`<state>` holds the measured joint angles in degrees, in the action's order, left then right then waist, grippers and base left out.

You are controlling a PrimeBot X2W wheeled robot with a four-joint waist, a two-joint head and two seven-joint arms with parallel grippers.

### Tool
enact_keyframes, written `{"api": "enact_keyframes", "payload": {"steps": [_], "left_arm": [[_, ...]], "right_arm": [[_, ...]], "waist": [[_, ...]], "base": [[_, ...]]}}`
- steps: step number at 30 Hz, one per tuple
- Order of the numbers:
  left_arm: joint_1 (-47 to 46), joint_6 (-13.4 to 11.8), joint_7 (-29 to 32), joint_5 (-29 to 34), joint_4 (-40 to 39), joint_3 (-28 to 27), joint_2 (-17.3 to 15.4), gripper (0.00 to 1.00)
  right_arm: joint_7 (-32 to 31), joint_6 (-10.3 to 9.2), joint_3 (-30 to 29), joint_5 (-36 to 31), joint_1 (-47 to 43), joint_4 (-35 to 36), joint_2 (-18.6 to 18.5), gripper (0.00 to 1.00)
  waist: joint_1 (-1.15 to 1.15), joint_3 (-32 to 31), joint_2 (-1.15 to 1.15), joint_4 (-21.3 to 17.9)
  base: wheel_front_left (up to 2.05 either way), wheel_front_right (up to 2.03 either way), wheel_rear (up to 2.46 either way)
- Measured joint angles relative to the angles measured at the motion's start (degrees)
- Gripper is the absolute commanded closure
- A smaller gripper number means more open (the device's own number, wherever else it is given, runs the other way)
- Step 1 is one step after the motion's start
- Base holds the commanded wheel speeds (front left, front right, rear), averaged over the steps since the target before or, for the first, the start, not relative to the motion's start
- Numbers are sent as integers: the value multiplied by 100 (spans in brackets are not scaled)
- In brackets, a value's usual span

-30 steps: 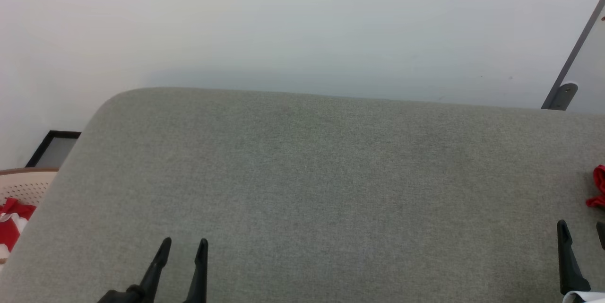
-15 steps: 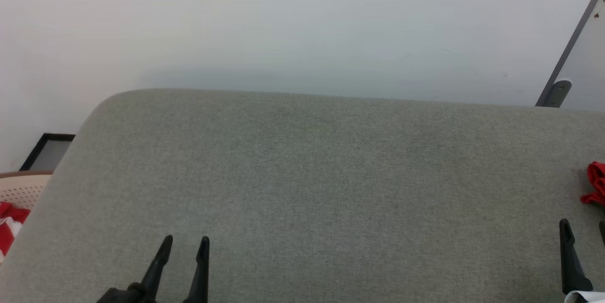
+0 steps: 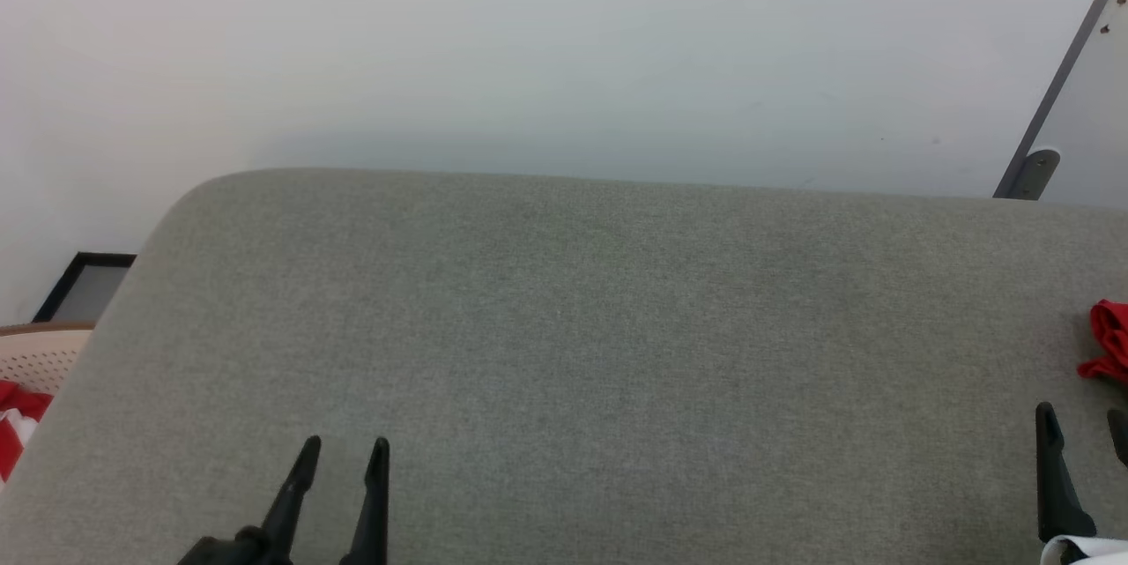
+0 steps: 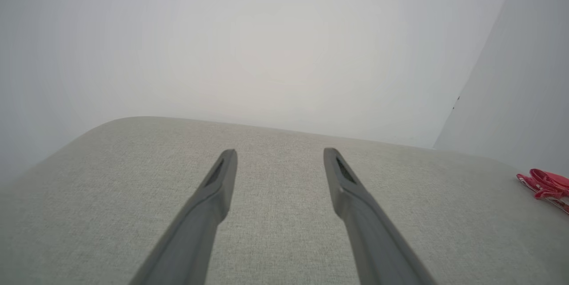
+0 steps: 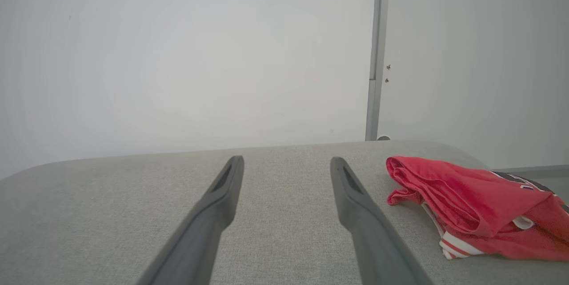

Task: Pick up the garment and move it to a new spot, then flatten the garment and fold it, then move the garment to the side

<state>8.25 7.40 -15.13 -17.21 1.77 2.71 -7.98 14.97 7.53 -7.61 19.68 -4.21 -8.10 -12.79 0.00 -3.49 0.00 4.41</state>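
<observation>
The garment (image 5: 466, 200) lies crumpled in a heap on the grey fabric tabletop (image 3: 582, 353), close to its rounded right end. It is red, with white-and-red striped trim at its near edge and a bit of dark lettering on its right side.

In the right wrist view it sits just to the right of the right tool (image 5: 288, 159), near the right-hand finger but not touching it. That tool's two dark fingers stand wide apart with nothing between them and point across the tabletop toward the pale wall (image 3: 529, 45). In the head view the right tool is at the lower right edge, with a red fold of the garment a little above it at the right border.

The left tool (image 3: 345, 443) is at the lower left of the head view, well apart from the garment, with a wide stretch of tabletop between them. Its fingers are also spread and hold nothing.

At the left border, beside the tabletop, a beige perforated basket (image 3: 44, 353) holds some red-and-white cloth (image 3: 16, 428).
</observation>
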Motion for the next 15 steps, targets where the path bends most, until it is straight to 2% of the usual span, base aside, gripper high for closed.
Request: {"api": "enact_keyframes", "payload": {"steps": [1, 8, 15], "left_arm": [[-1, 0, 0, -8, -10, -3, 4, 100], [159, -1, 23, -75, 339, 59, 94, 100], [99, -1, 203, -809, 432, 23, 99, 100]], "right_arm": [[0, 0, 4, 0, 7, 1, 7, 100], [-73, 0, 64, 44, -157, -353, 229, 100], [-277, 0, 63, 716, -122, -381, 288, 100]], "waist": [[0, 5, 0, 0], [0, 9, 0, -6], [0, 30, 0, -31]], "base": [[0, 0, 0], [0, 0, 0], [0, 0, 0]]}}
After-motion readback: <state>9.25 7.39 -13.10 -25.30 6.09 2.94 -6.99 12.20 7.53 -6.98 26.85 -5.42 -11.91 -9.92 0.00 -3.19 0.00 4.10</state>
